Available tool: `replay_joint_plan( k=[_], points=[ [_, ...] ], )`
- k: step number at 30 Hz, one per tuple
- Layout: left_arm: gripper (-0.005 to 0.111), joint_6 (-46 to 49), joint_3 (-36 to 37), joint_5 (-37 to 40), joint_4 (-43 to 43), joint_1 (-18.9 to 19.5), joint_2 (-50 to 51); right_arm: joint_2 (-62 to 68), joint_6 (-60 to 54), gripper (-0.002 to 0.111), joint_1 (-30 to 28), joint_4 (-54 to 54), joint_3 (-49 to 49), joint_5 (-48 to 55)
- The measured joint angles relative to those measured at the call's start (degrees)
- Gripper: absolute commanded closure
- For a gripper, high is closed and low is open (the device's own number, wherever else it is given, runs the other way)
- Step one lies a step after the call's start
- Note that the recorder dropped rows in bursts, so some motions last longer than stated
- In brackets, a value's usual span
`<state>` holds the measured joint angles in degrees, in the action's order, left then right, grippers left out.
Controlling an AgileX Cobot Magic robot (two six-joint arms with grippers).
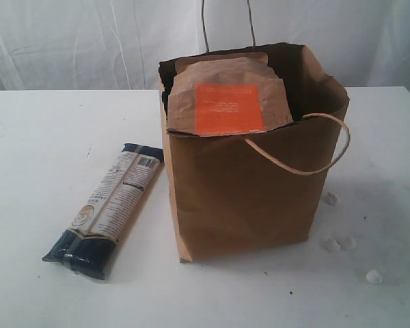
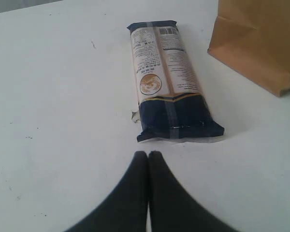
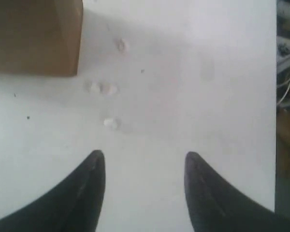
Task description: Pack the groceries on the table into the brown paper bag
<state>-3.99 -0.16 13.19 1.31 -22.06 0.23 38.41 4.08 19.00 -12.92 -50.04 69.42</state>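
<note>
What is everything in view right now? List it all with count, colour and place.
brown paper bag: one, brown, upright mid-table; inside mostly hidden.
pouch: one, brown with orange label, standing in the bag, top sticking out.
pasta packet: one, dark blue and beige, flat on the table left of the bag.
small bits: four, white, scattered on the table right of the bag.
table: one, white, under everything.
curtain: one, white, behind the table.
left gripper: one, black, jaws shut, low near the packet's dark end.
right gripper: one, black, jaws open and empty, above the table by the bits.
</note>
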Motion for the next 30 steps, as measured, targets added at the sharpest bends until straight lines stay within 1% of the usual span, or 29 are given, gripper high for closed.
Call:
replay_joint_plan(
  k=[3,6,12,16,20,23,26,30],
  points=[
    [0.107,0.00,0.00,0.00,0.00,0.00,0.00,0.95,0.00,0.061,0.00,-0.34,4.30,0.12],
    [0.107,0.00,0.00,0.00,0.00,0.00,0.00,2.86,0.00,0.061,0.00,-0.44,8.52,-2.24],
    [0.107,0.00,0.00,0.00,0.00,0.00,0.00,8.52,-0.11,0.061,0.00,-0.55,14.01,-11.11],
    [0.107,0.00,0.00,0.00,0.00,0.00,0.00,12.36,0.41,0.061,-0.25,-0.55,15.10,-16.78],
    [0.107,0.00,0.00,0.00,0.00,0.00,0.00,16.32,1.95,0.061,-3.33,-0.33,15.23,-21.00],
    [0.107,0.00,0.00,0.00,0.00,0.00,0.00,20.07,2.30,0.061,-6.36,-0.20,15.23,-22.63],
    [0.107,0.00,0.00,0.00,0.00,0.00,0.00,24.01,2.30,0.061,-8.05,0.16,15.23,-23.35],
    [0.107,0.00,0.00,0.00,0.00,0.00,0.00,27.53,2.30,0.061,-8.33,0.80,15.23,-26.49]
  ],
)
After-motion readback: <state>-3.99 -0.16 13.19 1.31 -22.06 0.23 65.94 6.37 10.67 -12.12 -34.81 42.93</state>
